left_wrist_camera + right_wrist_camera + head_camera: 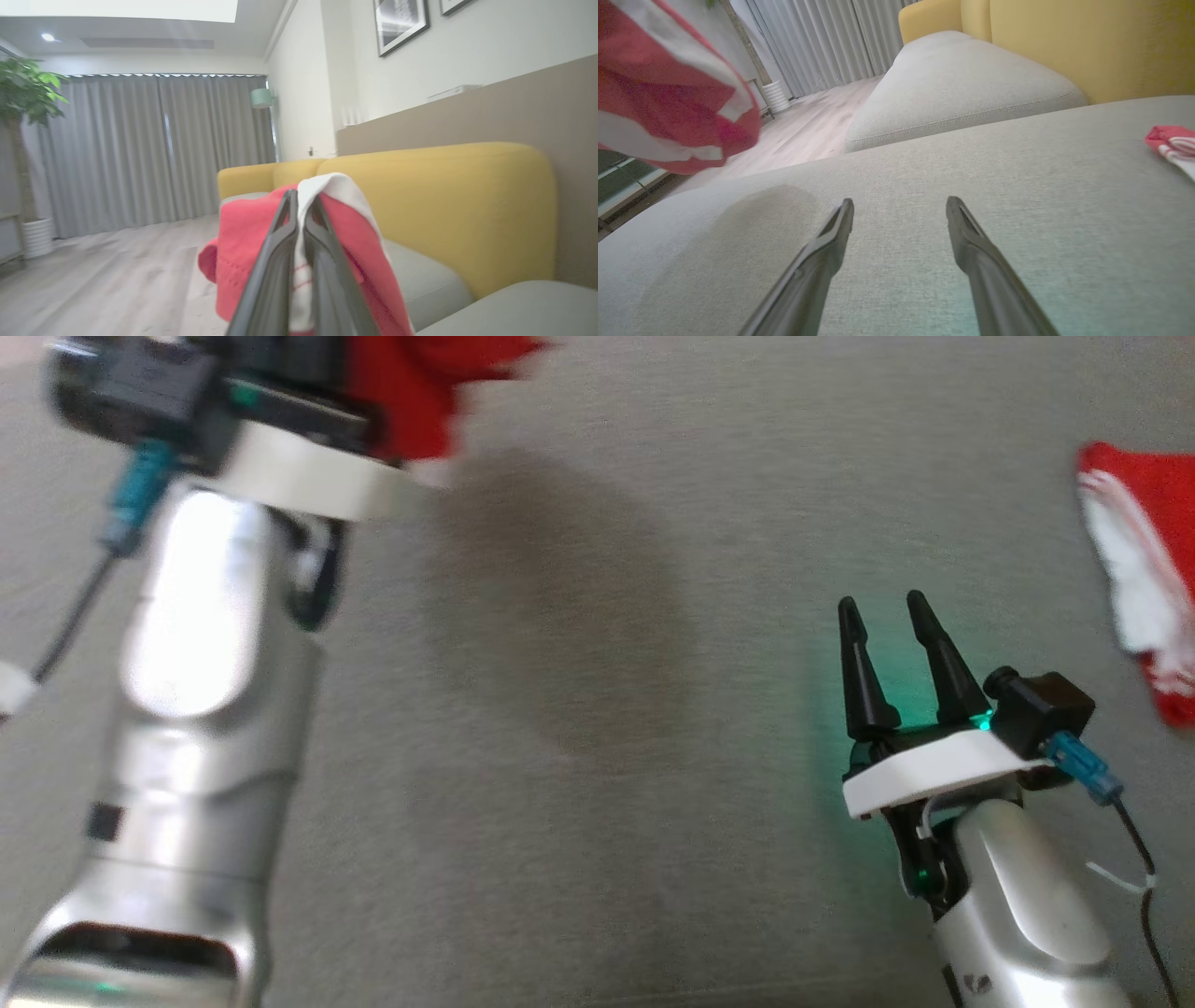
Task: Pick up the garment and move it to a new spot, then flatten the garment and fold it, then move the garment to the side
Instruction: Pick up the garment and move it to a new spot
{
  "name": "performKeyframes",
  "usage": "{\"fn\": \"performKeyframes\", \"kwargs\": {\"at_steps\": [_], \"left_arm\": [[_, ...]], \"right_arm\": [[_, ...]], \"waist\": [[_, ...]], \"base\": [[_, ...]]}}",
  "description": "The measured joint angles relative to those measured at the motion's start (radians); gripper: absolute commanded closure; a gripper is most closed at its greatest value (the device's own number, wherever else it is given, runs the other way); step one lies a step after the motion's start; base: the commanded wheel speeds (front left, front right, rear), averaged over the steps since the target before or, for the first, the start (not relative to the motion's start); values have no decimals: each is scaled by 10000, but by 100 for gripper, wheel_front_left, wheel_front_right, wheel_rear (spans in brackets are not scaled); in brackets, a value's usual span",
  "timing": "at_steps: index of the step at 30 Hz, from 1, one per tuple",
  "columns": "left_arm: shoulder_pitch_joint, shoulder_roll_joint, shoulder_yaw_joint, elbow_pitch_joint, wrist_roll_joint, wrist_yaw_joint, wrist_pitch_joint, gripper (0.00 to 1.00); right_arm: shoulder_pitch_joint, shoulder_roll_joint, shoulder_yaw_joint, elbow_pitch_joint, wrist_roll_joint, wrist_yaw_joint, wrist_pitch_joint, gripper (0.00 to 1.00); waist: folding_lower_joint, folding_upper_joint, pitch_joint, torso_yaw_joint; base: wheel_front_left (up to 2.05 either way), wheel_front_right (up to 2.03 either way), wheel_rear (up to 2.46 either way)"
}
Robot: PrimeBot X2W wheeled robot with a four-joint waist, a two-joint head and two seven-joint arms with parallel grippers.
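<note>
A red and white garment (243, 242) hangs in the air, pinched at a white fold between the two fingers of my left gripper (302, 198), which is shut on it. In the head view its red cloth (420, 392) shows past my raised left wrist at the top left. The right wrist view has it hanging at the upper left (668, 93), clear of the cushion. My right gripper (882, 607) (901, 203) stands open and empty low over the grey cushion, well to the right of the garment.
A second red and white cloth (1139, 588) (1171, 144) lies on the grey sofa cushion (597, 709) at the right edge. Yellow sofa backrest (444, 200) runs behind. Beyond lie a wooden floor (117, 270), grey curtains and a potted plant (28, 93).
</note>
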Motion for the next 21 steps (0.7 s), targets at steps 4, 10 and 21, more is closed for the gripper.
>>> {"fn": "performKeyframes", "kwargs": {"at_steps": [4, 10, 21], "left_arm": [[361, -307, -560, 242, -318, 0, 0, 100], [1781, -355, -631, 959, -357, 2, 2, 0], [4708, -63, 792, 1051, -192, 696, 6, 0]], "right_arm": [[-12, 2, 63, -92, 330, 0, 0, 0], [-3, 2, 31, -130, 347, 0, 0, 0], [63, 8, -270, -128, 61, 0, 0, 0]], "waist": [[0, 0, -36, -767], [2, 0, 32, -1324], [1, 0, -502, -569]], "base": [[0, 0, 0], [0, 0, 0], [0, 0, 0]]}}
